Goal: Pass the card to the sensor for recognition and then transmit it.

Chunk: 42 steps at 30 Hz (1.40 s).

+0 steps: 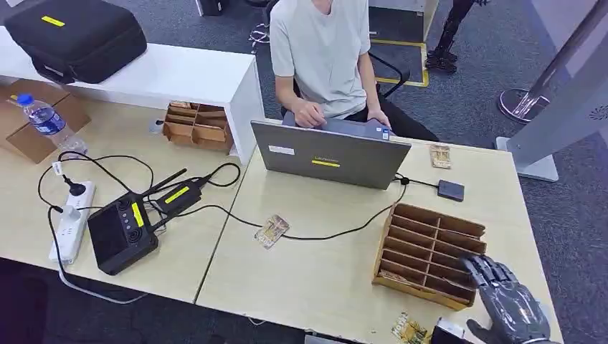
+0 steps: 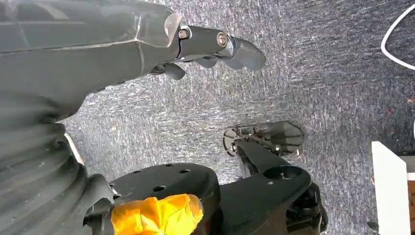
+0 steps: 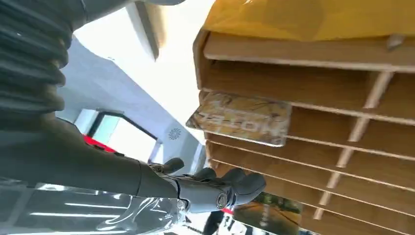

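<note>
Reaching at the worktop's right front corner, the right hand (image 1: 507,301) spreads empty beside the rack (image 1: 429,254), where a card (image 3: 240,118) sits in a slot; left hand (image 2: 215,46) hangs spread.

Bare tabletop (image 1: 315,276) lies open between the slotted wooden rack (image 1: 429,252) and the laptop (image 1: 331,152), crossed by 1 black cable (image 1: 315,236).

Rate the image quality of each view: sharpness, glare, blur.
Head view: even light, sharp across the table and laptop. Left wrist view: carpet in focus, left hand crisp, no glare. Right wrist view: blown-out white behind the wooden rack; the card in it is soft, right hand slightly blurred.
</note>
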Each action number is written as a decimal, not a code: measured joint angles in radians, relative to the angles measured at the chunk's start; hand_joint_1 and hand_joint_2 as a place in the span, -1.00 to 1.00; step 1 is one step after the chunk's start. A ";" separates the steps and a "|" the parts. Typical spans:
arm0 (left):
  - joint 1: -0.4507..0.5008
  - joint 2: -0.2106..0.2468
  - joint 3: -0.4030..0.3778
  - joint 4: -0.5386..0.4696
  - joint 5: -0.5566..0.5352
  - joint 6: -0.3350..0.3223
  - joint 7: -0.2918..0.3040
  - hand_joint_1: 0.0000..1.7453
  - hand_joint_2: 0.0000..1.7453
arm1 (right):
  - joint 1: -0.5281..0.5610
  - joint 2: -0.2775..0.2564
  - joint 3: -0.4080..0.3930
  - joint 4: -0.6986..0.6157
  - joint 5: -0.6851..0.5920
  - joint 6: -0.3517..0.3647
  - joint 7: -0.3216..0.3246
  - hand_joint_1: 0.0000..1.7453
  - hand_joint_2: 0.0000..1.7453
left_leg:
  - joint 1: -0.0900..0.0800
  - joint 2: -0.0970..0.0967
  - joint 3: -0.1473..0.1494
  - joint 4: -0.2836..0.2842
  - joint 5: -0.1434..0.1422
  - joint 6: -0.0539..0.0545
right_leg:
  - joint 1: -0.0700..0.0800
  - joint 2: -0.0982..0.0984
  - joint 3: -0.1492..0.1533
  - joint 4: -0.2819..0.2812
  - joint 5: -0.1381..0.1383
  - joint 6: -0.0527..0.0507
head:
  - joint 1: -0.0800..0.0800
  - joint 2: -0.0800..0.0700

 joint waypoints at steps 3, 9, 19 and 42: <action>0.000 0.000 0.000 0.000 0.000 0.000 0.000 -1.00 1.00 | 0.000 0.008 -0.018 0.012 -0.001 0.000 -0.003 -1.00 1.00 | 0.000 0.000 0.000 0.000 0.000 0.000 | 0.000 0.000 0.000 0.000 0.000 0.000 | 0.000 0.000; 0.000 0.000 0.005 0.000 0.000 0.000 0.000 -1.00 1.00 | 0.002 0.026 -0.044 0.027 -0.001 0.000 -0.023 -1.00 1.00 | 0.000 0.000 0.000 0.000 0.000 0.000 | 0.000 0.000 0.000 0.000 0.000 0.000 | 0.000 0.000; 0.000 0.000 0.007 0.000 0.000 0.000 0.000 -1.00 1.00 | 0.005 0.040 -0.060 0.036 -0.001 0.000 -0.024 -1.00 1.00 | 0.000 0.000 0.000 0.000 0.000 0.000 | 0.000 0.000 0.000 0.000 0.000 0.000 | 0.000 0.000; 0.000 0.000 0.007 0.000 -0.002 0.000 0.000 -1.00 1.00 | -0.002 0.058 -0.073 0.037 0.003 -0.011 -0.049 1.00 1.00 | 0.000 0.000 0.002 0.000 0.000 0.000 | 0.000 0.000 0.001 0.000 0.000 0.000 | 0.000 0.000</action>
